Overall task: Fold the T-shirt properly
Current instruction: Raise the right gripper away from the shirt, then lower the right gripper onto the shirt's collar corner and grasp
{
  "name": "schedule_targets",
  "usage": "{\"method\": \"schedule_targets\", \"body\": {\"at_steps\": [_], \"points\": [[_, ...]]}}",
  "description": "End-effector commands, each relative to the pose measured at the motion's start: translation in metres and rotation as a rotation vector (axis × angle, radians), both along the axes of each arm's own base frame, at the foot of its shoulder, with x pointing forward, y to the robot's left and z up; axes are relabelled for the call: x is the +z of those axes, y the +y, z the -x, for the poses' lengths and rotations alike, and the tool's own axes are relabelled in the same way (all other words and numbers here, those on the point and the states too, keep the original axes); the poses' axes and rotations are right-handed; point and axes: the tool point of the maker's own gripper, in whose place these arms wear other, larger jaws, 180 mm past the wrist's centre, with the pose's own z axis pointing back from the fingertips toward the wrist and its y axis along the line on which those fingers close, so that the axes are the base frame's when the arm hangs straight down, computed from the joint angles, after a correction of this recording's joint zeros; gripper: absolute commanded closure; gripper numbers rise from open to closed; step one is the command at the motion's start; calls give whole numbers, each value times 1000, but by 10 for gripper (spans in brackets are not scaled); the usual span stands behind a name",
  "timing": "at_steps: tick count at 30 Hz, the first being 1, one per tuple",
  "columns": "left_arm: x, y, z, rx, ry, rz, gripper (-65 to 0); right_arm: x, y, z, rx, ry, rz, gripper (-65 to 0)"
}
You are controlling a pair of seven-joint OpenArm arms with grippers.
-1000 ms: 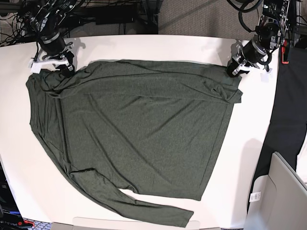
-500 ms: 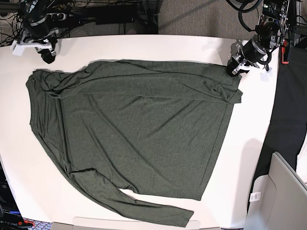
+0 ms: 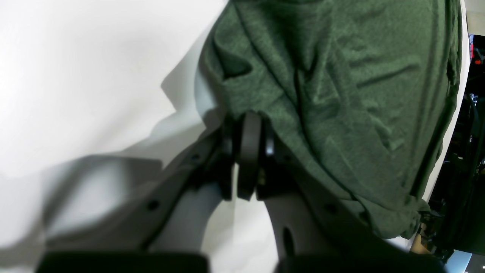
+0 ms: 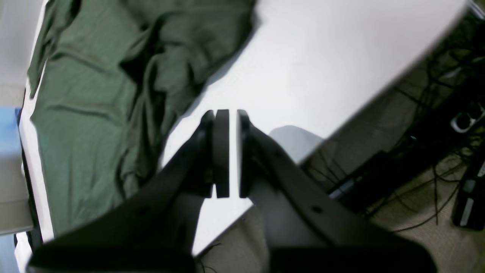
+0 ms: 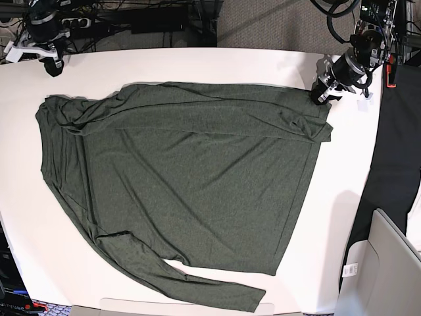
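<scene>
Two grippers are working apart: left gripper is pinching the T-shirt corner at two o'clock for folding, right gripper is hovering closed and empty at ten o'clock.

Left wrist view: T-shirt cut off at top edge; its hem disappears behind the left end effector, so the pinch point is hidden. Right wrist view: right end effector blurred, shirt cut off at top. Base view: sleeve cuff partly hidden at the worktop near edge.
</scene>
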Motion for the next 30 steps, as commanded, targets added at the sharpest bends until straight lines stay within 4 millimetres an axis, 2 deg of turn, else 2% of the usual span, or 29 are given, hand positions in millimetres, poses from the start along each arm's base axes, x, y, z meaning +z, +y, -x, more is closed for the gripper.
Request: {"method": "schedule_targets", "body": {"at_steps": [1, 7, 11, 19, 24, 26, 30], "points": [[8, 4, -6, 3, -27, -2, 0, 8, -5, -3, -5, -33, 13, -17], [8, 4, -6, 2, -26, -2, 0, 7, -19, 6, -45, -20, 32, -17], [8, 4, -6, 2, -26, -2, 0, -4, -32, 8, -59, -3, 29, -17], [8, 3, -6, 1, -25, -1, 0, -8, -36, 2, -61, -36, -28, -17], [8, 3, -6, -1, -24, -1, 0, -1, -41, -15, -66, -84, -17, -17], [8, 2, -6, 0, -24, 1, 0, -4, -44, -17, -78, -92, -24, -18], [8, 2, -6, 1, -24, 2, 0, -12, -52, -20, -85, -77, -32, -96]]}}
